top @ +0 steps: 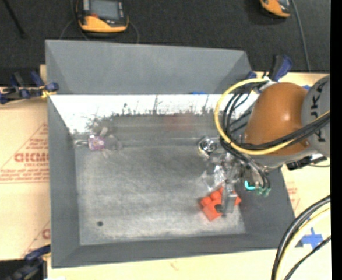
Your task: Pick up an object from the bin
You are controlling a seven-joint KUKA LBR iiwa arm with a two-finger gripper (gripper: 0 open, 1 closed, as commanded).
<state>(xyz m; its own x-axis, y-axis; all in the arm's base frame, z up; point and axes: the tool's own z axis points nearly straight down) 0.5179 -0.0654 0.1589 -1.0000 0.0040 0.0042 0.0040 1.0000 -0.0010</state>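
Nearest the camera we note the orange cover (275, 118) on the arm's wrist, with black and yellow cables (229, 107) looped round its side. Below it the hand (228, 198) points down into the grey bin (159, 69), close to the floor, in the front corner on the arm's side.

Task item: a red block (210, 207) lies on the bin floor directly at the hand's tip. Red shows on both sides of the tip, more of it on the side away from the arm. The tip overlaps the block in the view. We cannot tell whether the two touch, nor whether the hand is apart, together or clamped on the block. The block rests on the floor, not lifted.

Other contents, placed from the hand:
- A shiny metal piece (205, 146) lies near the hand, beyond it toward the back wall and at the foot of that wall.
- A pale, clear piece (211, 177) lies between the metal piece and the block, just beside the hand. We could not establish its kind.
- A small purple piece (97, 143) lies well apart from the hand, across the floor at the far back corner.
- A dark speck (99, 224) sits well apart from the hand, near the far front corner.
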